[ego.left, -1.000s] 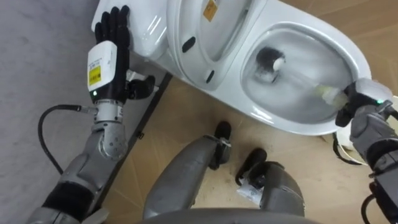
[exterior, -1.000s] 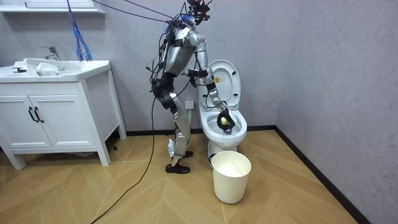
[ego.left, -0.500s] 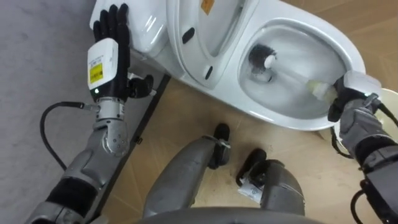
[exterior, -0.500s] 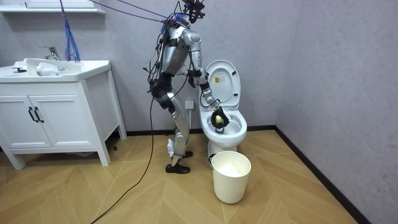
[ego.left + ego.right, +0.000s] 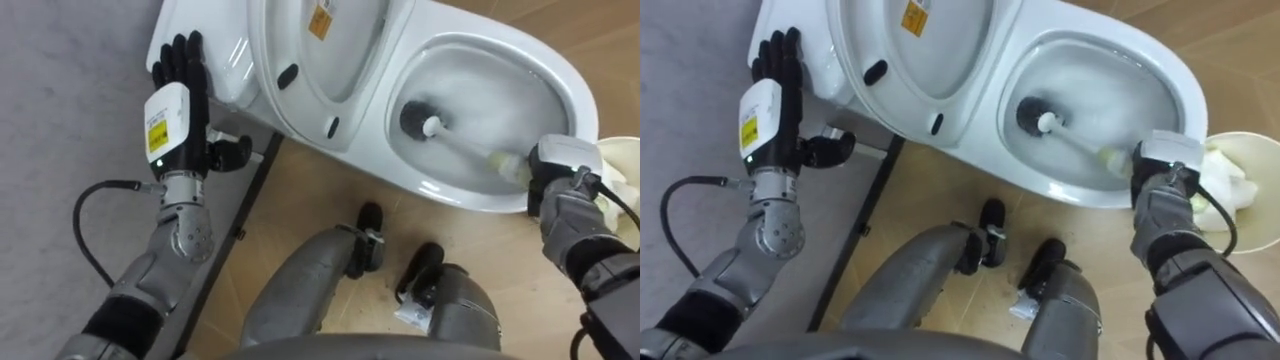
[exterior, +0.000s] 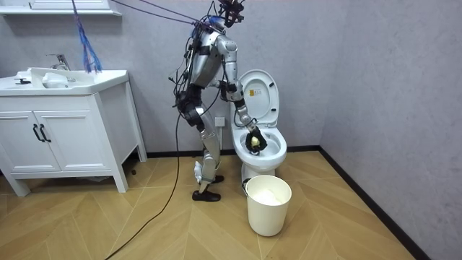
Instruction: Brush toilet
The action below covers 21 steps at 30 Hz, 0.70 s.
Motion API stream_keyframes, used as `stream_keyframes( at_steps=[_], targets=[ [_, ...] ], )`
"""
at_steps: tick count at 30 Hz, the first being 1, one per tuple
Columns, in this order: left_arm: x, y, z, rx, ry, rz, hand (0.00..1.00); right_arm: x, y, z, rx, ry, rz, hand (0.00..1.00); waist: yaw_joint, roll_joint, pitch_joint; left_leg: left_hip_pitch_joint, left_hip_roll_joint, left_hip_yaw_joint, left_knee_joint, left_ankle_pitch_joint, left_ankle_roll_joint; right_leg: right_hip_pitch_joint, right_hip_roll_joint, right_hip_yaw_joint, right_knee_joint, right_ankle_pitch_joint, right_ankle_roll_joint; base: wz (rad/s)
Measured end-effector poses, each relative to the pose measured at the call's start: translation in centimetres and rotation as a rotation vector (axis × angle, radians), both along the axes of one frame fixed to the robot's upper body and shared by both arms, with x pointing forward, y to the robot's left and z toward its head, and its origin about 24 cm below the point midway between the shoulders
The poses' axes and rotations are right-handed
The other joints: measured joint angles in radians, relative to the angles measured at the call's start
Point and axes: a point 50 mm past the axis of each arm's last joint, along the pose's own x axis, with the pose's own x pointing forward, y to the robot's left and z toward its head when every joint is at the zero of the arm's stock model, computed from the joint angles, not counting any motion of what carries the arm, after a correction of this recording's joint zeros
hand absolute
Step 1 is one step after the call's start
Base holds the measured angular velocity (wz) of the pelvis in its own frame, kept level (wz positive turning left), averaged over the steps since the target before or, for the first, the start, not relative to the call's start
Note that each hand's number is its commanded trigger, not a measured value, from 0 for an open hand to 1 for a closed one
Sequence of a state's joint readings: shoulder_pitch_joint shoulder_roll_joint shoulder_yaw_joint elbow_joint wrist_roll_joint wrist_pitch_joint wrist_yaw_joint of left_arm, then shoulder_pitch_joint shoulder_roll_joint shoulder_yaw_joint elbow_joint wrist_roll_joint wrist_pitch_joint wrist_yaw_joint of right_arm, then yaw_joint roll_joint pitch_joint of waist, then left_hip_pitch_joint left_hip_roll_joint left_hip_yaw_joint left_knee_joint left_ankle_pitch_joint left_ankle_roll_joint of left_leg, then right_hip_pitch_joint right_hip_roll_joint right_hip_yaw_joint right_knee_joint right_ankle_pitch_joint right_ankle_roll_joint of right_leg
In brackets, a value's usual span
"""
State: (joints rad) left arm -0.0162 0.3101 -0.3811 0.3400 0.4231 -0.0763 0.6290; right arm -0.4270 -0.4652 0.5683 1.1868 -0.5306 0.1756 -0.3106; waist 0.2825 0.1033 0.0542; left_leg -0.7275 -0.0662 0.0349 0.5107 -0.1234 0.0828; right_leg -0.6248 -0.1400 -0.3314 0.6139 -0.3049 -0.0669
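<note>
Right hand [image 5: 556,192] clasps the brush [image 5: 412,118] inside the toilet [image 5: 430,186]; left hand [image 5: 178,80] lies flat-fingered against its tank. The room view shows a sink cabinet [image 6: 65,137] left of the toilet.

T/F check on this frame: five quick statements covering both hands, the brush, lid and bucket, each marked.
1. The right hand is curled round the brush handle at the bowl rim. True.
2. The brush is lifted clear of the bowl. False: its dark head is down inside the bowl.
3. The left hand lies with straight fingers against the tank. True.
4. The lid is shut over the bowl. False: it stands raised.
5. A white bucket stands beside the toilet. True.
</note>
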Motion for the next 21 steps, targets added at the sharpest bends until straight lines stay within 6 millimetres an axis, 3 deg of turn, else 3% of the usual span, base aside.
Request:
stream_keyframes(
  at_steps=[3,7,12,14,15,18,20,21],
  targets=[
    [0.2,0.6,0.7,0.033,-0.030,-0.012,0.00,0.6,-1.0,1.0,0.090,-0.088,-0.096,1.00,-0.005,-0.039,0.0023,-0.028,-0.013,0.011,0.004,0.005,0.001,-0.052,-0.023,0.013,0.052,-0.014,-0.002,0.04],
    [0.6,0.5,1.1,0.038,-0.044,-0.020,0.00,0.8,-3.5,2.7,0.087,-0.148,-0.201,1.00,-0.025,-0.065,0.0051,-0.036,-0.036,0.011,0.010,0.014,0.008,-0.072,-0.057,0.011,0.102,-0.035,0.000,0.15],
    [0.6,0.6,1.3,0.047,-0.046,-0.009,0.00,0.7,-3.9,3.0,0.017,-0.140,-0.156,1.00,-0.034,-0.071,0.0016,-0.034,-0.033,0.017,0.030,0.013,0.010,-0.068,-0.056,0.016,0.111,-0.033,0.002,-0.06],
    [0.6,0.7,1.1,0.059,-0.036,-0.010,0.00,0.8,-3.2,2.7,-0.022,-0.116,-0.104,1.00,-0.031,-0.068,0.0001,-0.029,-0.029,0.015,0.038,0.012,0.011,-0.059,-0.051,0.016,0.107,-0.029,0.003,-0.07],
    [0.5,0.7,0.9,0.063,-0.027,-0.010,0.00,1.1,-2.3,2.4,-0.041,-0.104,-0.056,1.00,-0.031,-0.059,-0.0037,-0.026,-0.022,0.011,0.037,0.011,0.011,-0.048,-0.040,0.010,0.090,-0.022,0.002,-0.08],
    [0.3,0.4,0.2,0.086,0.000,-0.020,0.00,1.2,1.0,0.8,-0.044,-0.071,0.094,1.00,-0.018,-0.041,-0.0030,-0.010,-0.008,0.003,0.022,0.011,0.011,-0.021,-0.021,-0.001,0.054,-0.004,0.002,-0.04],
    [-0.1,-0.4,-0.3,0.073,0.027,-0.036,0.00,0.2,2.5,-0.7,-0.064,-0.015,0.133,1.00,-0.005,-0.020,-0.0100,0.004,-0.008,-0.007,0.016,0.011,0.011,0.002,-0.011,-0.003,0.031,0.003,0.007,0.00],
    [-0.6,-0.7,-0.8,0.058,0.043,-0.033,0.00,-0.6,2.9,-1.5,-0.063,0.009,0.102,1.00,-0.001,-0.005,-0.0196,0.008,-0.005,-0.008,0.009,0.011,0.012,0.011,-0.008,-0.010,0.014,0.010,0.010,-0.08]
  ],
)
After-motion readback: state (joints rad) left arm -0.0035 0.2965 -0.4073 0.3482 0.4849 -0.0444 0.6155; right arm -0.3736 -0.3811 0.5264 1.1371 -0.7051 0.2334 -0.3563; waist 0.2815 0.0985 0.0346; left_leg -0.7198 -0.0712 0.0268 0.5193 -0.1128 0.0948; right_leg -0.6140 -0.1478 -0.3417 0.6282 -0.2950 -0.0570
